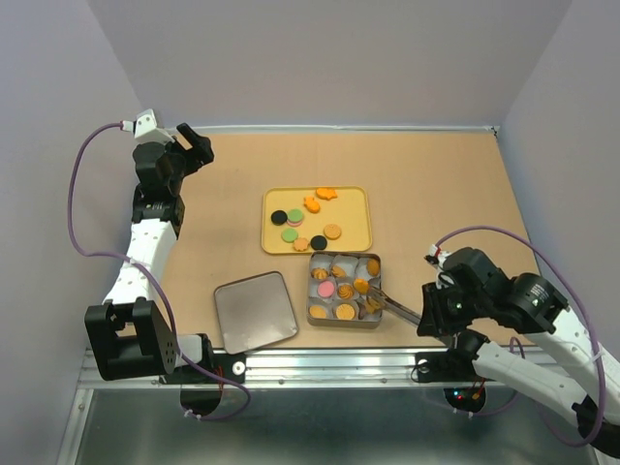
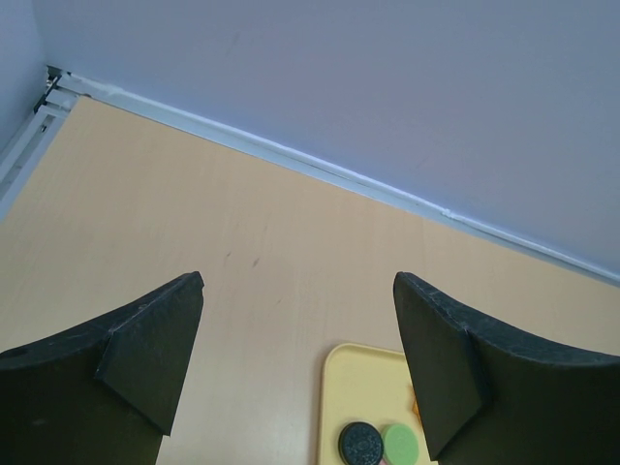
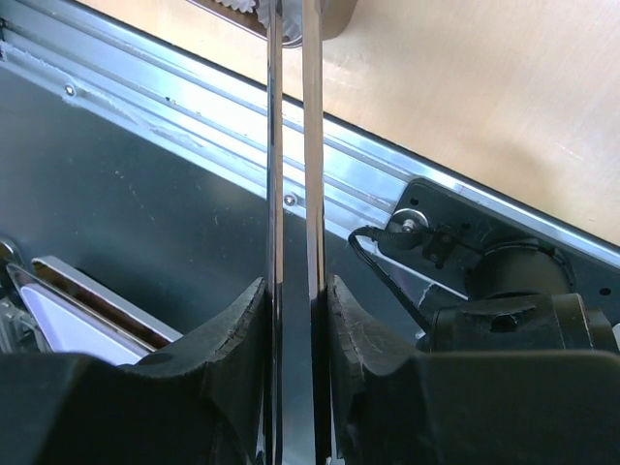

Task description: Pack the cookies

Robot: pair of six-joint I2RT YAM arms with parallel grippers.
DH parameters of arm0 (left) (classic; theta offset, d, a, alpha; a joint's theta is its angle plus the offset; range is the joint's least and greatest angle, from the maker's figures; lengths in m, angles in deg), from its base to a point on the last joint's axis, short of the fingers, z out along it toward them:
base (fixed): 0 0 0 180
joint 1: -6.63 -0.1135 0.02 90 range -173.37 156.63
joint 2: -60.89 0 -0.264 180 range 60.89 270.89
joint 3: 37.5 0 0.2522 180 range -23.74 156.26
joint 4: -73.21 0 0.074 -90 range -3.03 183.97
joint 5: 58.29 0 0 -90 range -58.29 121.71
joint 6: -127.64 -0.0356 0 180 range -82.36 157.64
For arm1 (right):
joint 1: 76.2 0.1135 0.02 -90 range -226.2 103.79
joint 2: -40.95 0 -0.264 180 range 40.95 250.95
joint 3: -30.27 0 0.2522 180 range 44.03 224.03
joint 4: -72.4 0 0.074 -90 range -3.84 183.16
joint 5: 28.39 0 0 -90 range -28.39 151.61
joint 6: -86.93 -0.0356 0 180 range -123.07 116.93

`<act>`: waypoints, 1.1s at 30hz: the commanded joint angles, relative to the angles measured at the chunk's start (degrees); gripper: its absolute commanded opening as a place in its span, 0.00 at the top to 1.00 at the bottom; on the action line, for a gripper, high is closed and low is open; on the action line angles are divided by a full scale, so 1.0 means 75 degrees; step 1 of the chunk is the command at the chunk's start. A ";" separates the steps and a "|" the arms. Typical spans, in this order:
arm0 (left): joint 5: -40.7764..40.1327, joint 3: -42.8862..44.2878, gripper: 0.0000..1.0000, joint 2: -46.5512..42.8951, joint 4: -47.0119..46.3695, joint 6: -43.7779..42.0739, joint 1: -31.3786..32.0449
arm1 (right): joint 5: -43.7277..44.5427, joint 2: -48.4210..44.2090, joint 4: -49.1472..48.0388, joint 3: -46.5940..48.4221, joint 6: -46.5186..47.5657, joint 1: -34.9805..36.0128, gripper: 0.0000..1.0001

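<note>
My right gripper (image 3: 295,300) is clamped on metal tongs (image 3: 291,145), tips down in the tin (image 1: 341,325) among cookies (image 1: 346,288) in paper cups (image 1: 321,262). More cookies are on the yellow tray (image 1: 355,208). The lid (image 1: 254,310) lies just left of the tin. My left gripper (image 2: 298,320) is wide open over the far-left table (image 1: 436,184), holding nothing.
</note>
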 commanded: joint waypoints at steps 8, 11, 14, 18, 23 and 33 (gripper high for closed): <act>-0.0091 -0.0089 0.10 -0.0005 -0.0294 -0.0157 0.0037 | -0.0206 -0.0238 0.0238 0.0695 0.0290 0.0000 0.69; -0.0103 -0.0089 0.10 -0.0017 -0.0282 -0.0157 0.0037 | -0.0194 -0.0203 0.0238 0.0848 0.0313 0.0012 0.69; -0.0126 -0.0101 0.10 -0.0040 -0.0282 -0.0169 0.0037 | -0.0206 -0.0250 0.0238 0.0801 0.0314 0.0047 0.70; -0.0126 -0.0089 0.10 -0.0017 -0.0271 -0.0169 0.0037 | -0.0229 -0.0332 0.0238 0.0802 0.0313 0.0082 0.70; -0.0150 -0.0089 0.10 -0.0017 -0.0271 -0.0192 0.0037 | -0.0323 -0.0472 0.0250 0.0450 0.0314 0.0117 0.70; -0.0185 -0.0089 0.10 0.0007 -0.0271 -0.0204 0.0037 | -0.0440 -0.0835 0.0238 -0.0124 0.0173 0.0258 0.67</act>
